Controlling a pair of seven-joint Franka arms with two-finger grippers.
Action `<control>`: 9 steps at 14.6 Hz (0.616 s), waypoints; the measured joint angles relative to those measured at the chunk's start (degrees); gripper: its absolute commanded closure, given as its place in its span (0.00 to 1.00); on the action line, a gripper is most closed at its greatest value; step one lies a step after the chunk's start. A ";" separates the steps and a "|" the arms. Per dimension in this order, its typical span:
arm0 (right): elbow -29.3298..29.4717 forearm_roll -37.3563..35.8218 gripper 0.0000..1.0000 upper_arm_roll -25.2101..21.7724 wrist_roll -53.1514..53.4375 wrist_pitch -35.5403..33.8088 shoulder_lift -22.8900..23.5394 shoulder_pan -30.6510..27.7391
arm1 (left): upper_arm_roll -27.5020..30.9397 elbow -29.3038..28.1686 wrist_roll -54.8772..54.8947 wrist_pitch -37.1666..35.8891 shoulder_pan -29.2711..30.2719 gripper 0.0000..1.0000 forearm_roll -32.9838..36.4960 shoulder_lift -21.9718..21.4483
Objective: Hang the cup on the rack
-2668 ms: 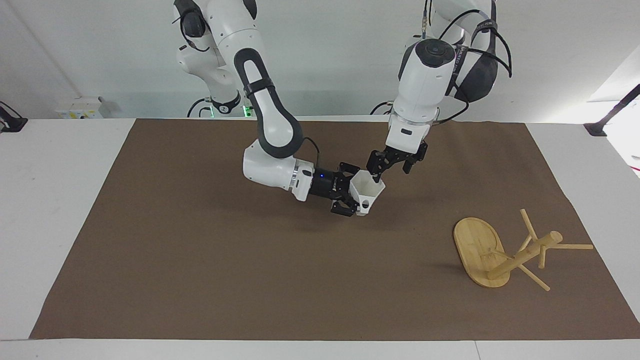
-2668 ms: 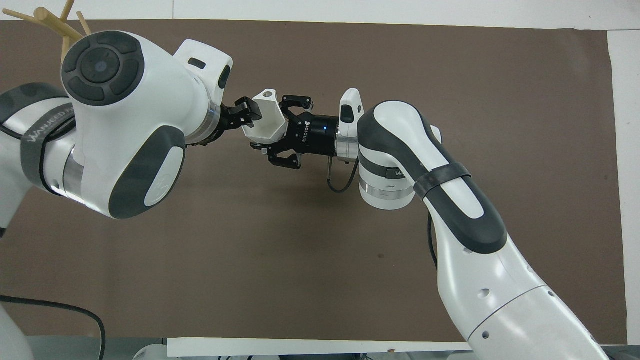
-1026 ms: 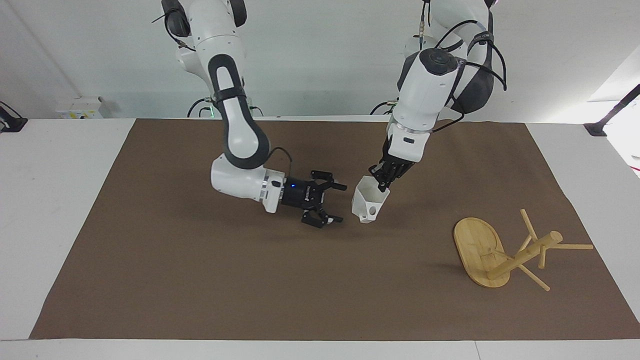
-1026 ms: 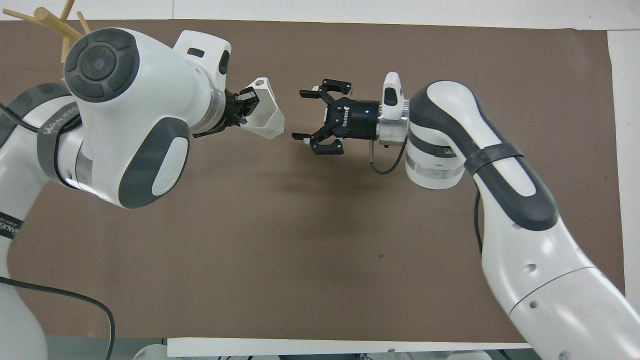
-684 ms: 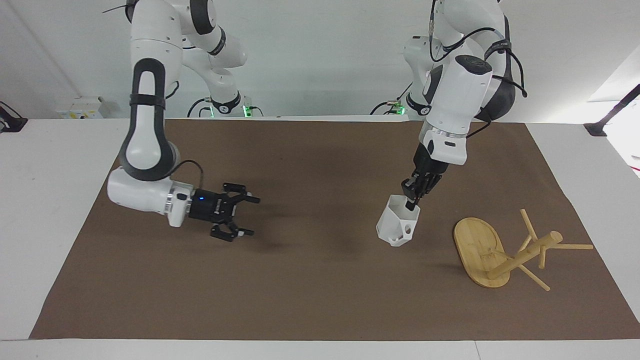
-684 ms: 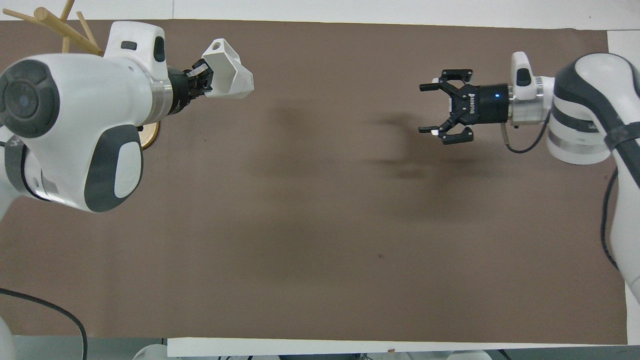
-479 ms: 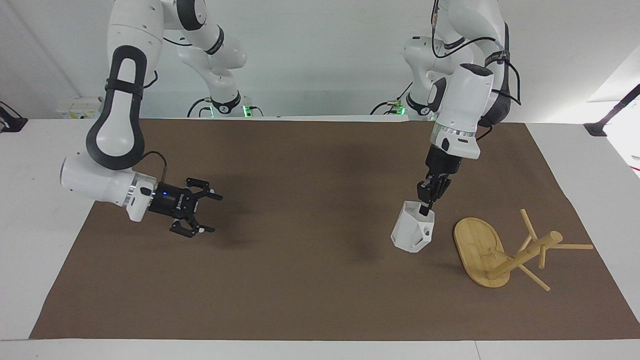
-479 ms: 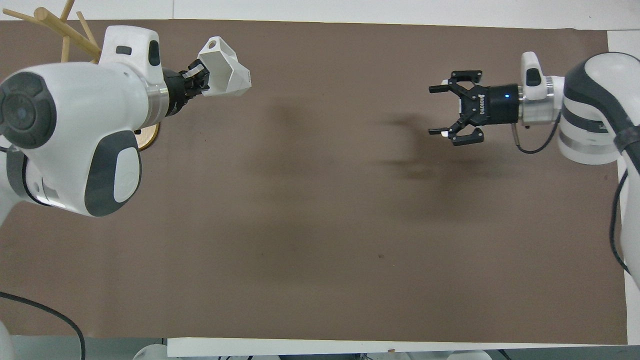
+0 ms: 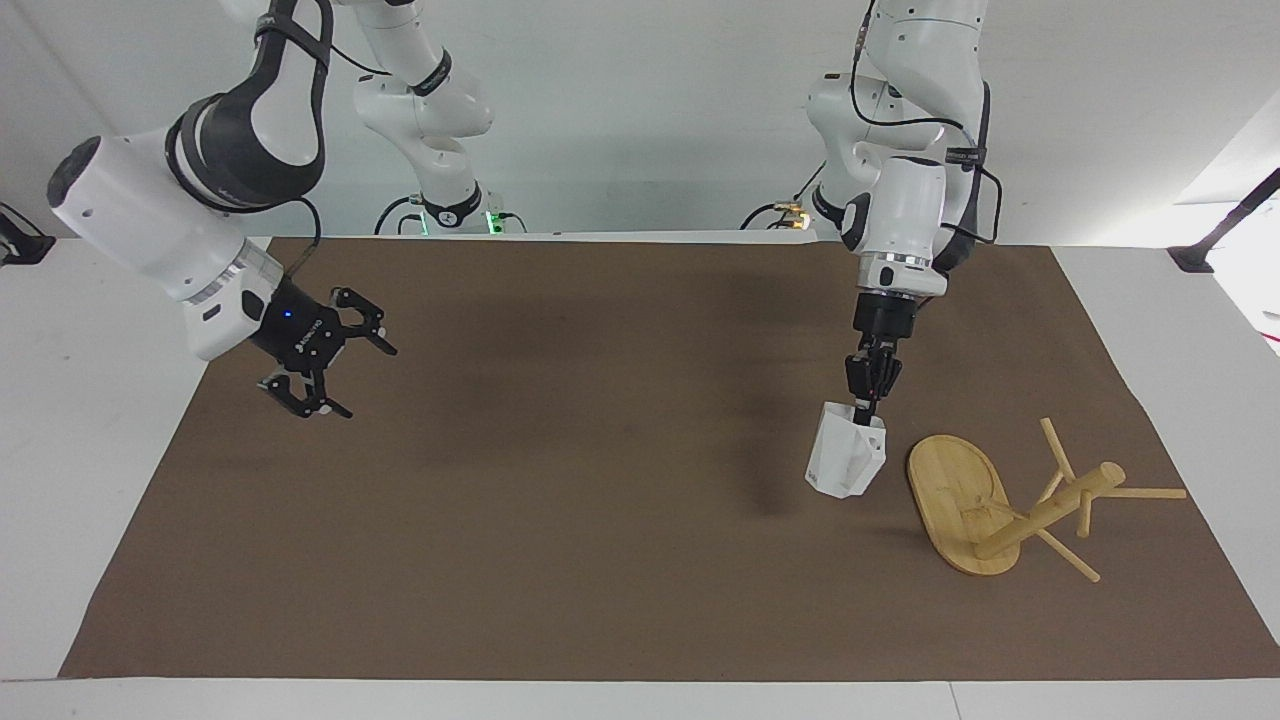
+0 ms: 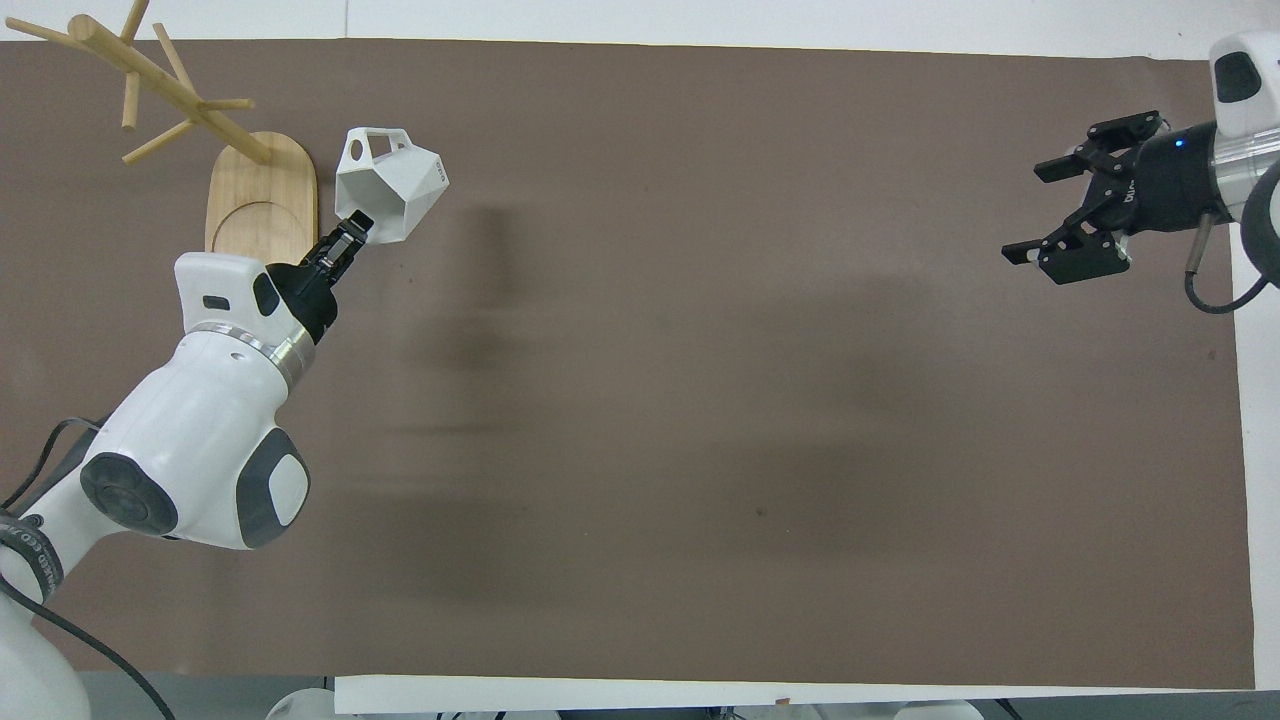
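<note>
My left gripper is shut on the rim of the white faceted cup, which hangs from it low over the brown mat, close beside the rack's base. In the overhead view the cup points its handle toward the rack, with the left gripper at its rim. The bamboo rack stands upright, its post and pegs rising at the left arm's end of the table; it also shows in the overhead view. My right gripper is open and empty, raised over the mat's edge at the right arm's end, and shows in the overhead view.
The brown mat covers most of the white table. The rack's thin pegs stick out toward the mat's edge at the left arm's end.
The right gripper let go of the cup to the left gripper and pulled back and up to its own end. The left gripper carried the cup across to beside the rack's base.
</note>
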 measured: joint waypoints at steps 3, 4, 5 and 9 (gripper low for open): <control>2.76 -10.42 0.01 0.77 18.84 -6.08 -2.94 0.16 | -0.02 1.05 0.11 0.31 2.49 1.00 0.07 0.88; 5.27 -13.57 0.01 1.40 24.75 -10.32 -3.83 0.58 | -0.02 1.12 0.12 0.35 3.12 1.00 0.07 0.94; 8.39 -16.48 0.01 1.87 30.11 -14.87 -4.47 1.31 | -0.01 1.13 0.12 0.38 3.59 1.00 0.07 1.02; 17.56 -20.05 0.01 2.07 43.29 -29.78 -5.35 2.38 | 0.00 1.86 0.13 0.49 5.77 1.00 0.08 2.29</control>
